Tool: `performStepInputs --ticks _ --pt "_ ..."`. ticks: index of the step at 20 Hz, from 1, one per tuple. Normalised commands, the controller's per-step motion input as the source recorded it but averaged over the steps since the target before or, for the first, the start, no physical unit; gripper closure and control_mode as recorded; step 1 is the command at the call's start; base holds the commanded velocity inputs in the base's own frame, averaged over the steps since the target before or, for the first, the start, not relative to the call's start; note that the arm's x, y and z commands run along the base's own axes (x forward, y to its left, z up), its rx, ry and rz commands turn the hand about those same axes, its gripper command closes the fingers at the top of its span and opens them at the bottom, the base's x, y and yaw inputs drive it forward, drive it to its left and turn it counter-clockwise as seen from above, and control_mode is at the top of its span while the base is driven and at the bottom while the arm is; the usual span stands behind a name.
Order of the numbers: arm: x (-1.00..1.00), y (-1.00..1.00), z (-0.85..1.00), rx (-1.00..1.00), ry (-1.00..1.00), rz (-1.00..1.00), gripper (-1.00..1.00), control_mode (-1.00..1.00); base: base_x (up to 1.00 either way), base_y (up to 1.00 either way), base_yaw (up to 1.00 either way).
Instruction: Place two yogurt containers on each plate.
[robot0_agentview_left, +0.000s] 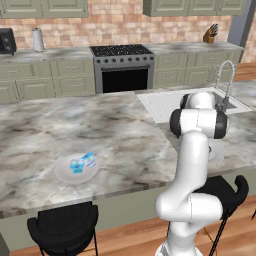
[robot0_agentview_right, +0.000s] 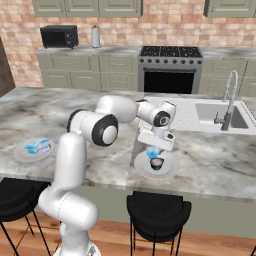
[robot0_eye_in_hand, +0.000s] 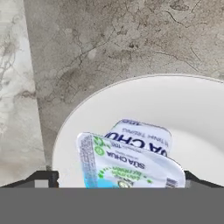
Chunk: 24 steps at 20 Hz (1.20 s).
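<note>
The pincer hangs low over the right plate, which sits near the front edge of the marble desk, a little left of the sink. In the hand view two yogurt tubs lie on this plate: the near tub has its printed foil lid facing up and sits between the dark finger tips, which stand wide apart on either side without pressing it; the far tub is touching it just behind. In the right base view the tubs show as a blue patch under the hand. Well apart to the left, the other plate carries two more tubs lying side by side, close to the desk's near edge.
</note>
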Motion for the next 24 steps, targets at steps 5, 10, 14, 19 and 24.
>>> performStepInputs --ticks 5,10,14,19,24 --pt "-0.35 0.00 0.40 0.00 -0.01 0.00 -1.00 -1.00 0.00 0.00 0.00" --pt "-0.41 0.00 0.40 0.00 -0.06 0.00 -1.00 -1.00 0.00 0.00 0.00" --pt "-0.60 0.03 0.51 0.00 -0.13 0.00 -1.00 -1.00 0.00 0.00 0.00" --pt "-0.91 0.44 0.48 0.00 -0.21 0.00 -1.00 -1.00 0.00 0.00 0.00" --pt "-0.77 0.49 0.82 -0.03 -0.12 0.00 -1.00 -1.00 0.00 0.00 0.00"
